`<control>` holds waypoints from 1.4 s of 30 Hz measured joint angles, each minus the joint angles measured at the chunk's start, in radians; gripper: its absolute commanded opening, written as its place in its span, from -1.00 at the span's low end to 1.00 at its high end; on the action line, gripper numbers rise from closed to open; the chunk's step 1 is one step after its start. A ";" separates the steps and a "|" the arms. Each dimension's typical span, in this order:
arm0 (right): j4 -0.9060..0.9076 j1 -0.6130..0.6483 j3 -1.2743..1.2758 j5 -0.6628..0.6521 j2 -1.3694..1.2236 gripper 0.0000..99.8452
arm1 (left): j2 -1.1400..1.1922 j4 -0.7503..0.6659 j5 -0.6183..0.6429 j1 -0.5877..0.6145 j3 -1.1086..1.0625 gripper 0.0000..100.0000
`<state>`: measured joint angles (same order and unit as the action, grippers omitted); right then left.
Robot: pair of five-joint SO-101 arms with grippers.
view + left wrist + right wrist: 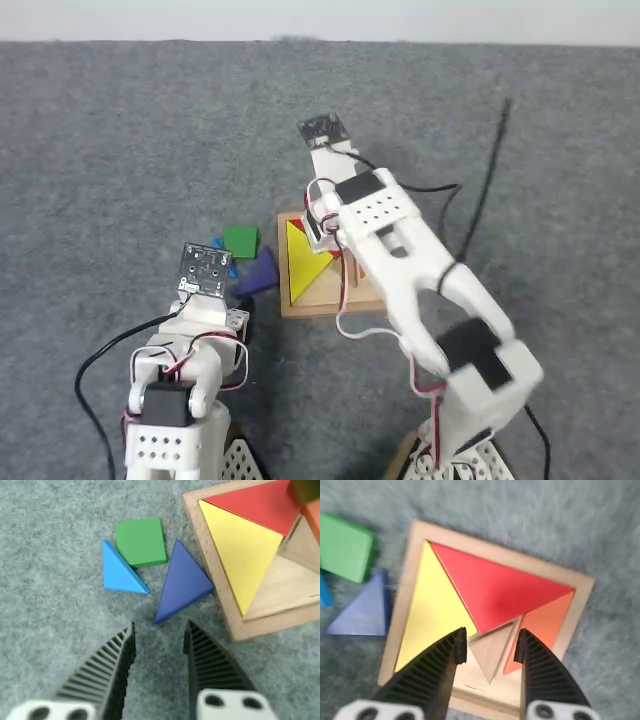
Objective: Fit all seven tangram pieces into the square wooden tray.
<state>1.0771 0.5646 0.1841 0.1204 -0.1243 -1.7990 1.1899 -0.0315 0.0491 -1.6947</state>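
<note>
The square wooden tray (520, 563) holds a yellow triangle (432, 610), a red triangle (495, 587) and an orange piece (545, 625), with a small plain wooden triangle between them. My right gripper (491, 641) hangs open just above that wooden triangle, holding nothing. On the carpet beside the tray lie a dark blue triangle (182, 582), a green square (141, 541) and a light blue triangle (118, 572). My left gripper (159, 635) is open and empty, a short way from the dark blue triangle's corner. In the high view the right arm (375, 215) covers much of the tray (300, 305).
Grey carpet covers the whole table. The left arm (195, 330) stands at the near left, by the loose pieces (241, 240). A black cable (490, 170) trails across the carpet at the right. Open carpet stretches to the far left and far right.
</note>
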 measured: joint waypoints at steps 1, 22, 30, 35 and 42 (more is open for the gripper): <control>-0.026 0.000 0.044 -0.015 0.043 -0.85 | 0.000 0.000 0.000 0.000 0.000 -0.70; -0.242 0.029 0.471 -0.250 0.137 -0.99 | 0.000 0.000 0.000 0.000 0.000 -0.70; -0.242 -0.048 0.381 -0.250 0.046 -0.99 | 0.000 0.000 0.000 0.000 0.000 -0.70; -0.242 -0.077 0.311 -0.252 -0.002 -0.99 | 0.000 0.000 0.000 0.000 0.000 -0.70; -0.239 -0.060 0.293 -0.252 0.066 -0.99 | 0.000 0.000 0.000 0.000 0.000 -0.70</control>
<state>0.8378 0.5048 0.4772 -0.1312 -0.0583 -1.7990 1.1899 -0.0315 0.0491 -1.6947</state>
